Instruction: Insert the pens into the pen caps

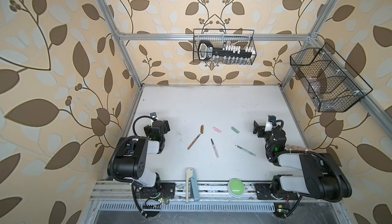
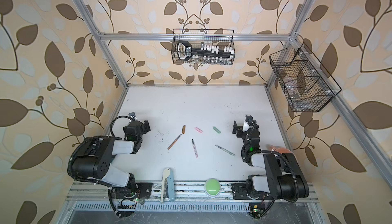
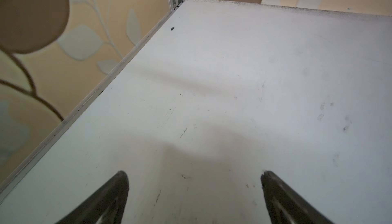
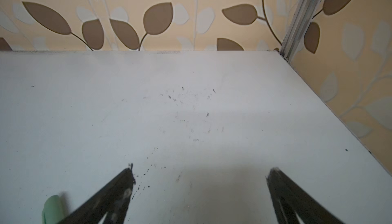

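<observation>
top views: high above, looking down, far off; both share the whole table (image 1: pixel 212 106).
left wrist: low, close, facing the table's far left corner.
right wrist: low, close, facing the far right corner; shares the green cap (image 4: pixel 53 208) with both top views.

A lab robot cell: leaf-print wallpaper panels (image 1: pixel 53 64) on an aluminium frame (image 1: pixel 161 36) wall in a white tabletop (image 1: pixel 212 106). Far beyond the left pincer (image 1: pixel 166 125) and right pincer (image 1: pixel 257 128) hangs a wire basket (image 1: pixel 196 59), a second wire basket (image 1: pixel 301 64) outboard of the right; behind both, a green push button (image 1: pixel 235 185) on a mounting rail (image 1: pixel 214 192).
</observation>
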